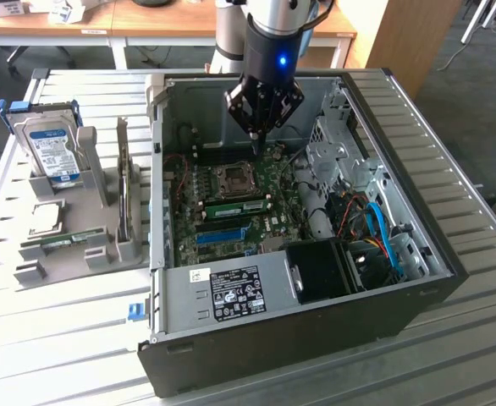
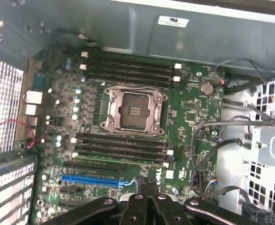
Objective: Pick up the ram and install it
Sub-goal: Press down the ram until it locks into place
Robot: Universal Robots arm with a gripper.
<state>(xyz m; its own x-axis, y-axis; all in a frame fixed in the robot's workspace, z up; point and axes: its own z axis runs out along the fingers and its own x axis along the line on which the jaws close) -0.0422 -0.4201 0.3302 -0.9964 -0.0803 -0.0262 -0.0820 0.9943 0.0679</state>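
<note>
Nearest in the exterior view, an open black computer case point(image 1: 316, 338) lies on its side on a ribbed metal worktop point(image 1: 451, 135), its silver panel carrying a white-and-black label point(image 1: 237, 292). Just behind that panel, a black fan housing point(image 1: 320, 269) sits beside blue and orange cables point(image 1: 382, 228).

Deeper inside lies the green motherboard point(image 1: 231, 211). A ram point(image 1: 235, 205) stick lies seated in one of the slots on the near side of the empty CPU socket point(image 1: 231, 178), with a blue expansion slot point(image 1: 223, 234) nearer still. In the wrist view the same socket point(image 2: 133, 110) is bracketed by two banks of dark memory slots point(image 2: 128, 70), and the blue slot point(image 2: 90, 179) lies close to the claw.

The claw point(image 1: 257, 135) hangs above the board's far half, over the slots beyond the socket. Its fingers are pressed together into a single narrow tip, with nothing between them. From the wrist, the closed fingers point(image 2: 147, 187) meet in a thin dark line.

On the exterior view's left, a grey holder point(image 1: 70, 228) stands on the worktop beside the case. It carries an upright hard drive with a blue label point(image 1: 52, 152), a processor point(image 1: 46, 218) lying flat, and a second green memory stick point(image 1: 62, 244) lying in a low cradle.

Beyond the worktop stand wooden desks point(image 1: 146, 21).
</note>
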